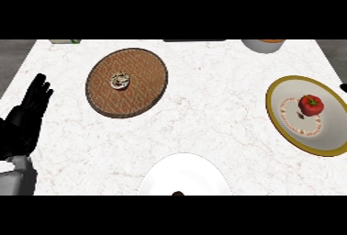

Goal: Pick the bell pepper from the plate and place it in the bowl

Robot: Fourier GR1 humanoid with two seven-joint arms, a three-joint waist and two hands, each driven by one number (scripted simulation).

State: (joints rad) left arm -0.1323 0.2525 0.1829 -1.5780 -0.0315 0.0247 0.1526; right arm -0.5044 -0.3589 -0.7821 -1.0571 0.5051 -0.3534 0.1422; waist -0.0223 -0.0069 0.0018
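At the frame's right edge we see the red bell pepper [311,105] upright on its gold-rimmed plate [278,92]. The white bowl [184,176] sits at lower centre, well apart. The left hand [25,114] rests at far left, fingers straight and spread, holding nothing.
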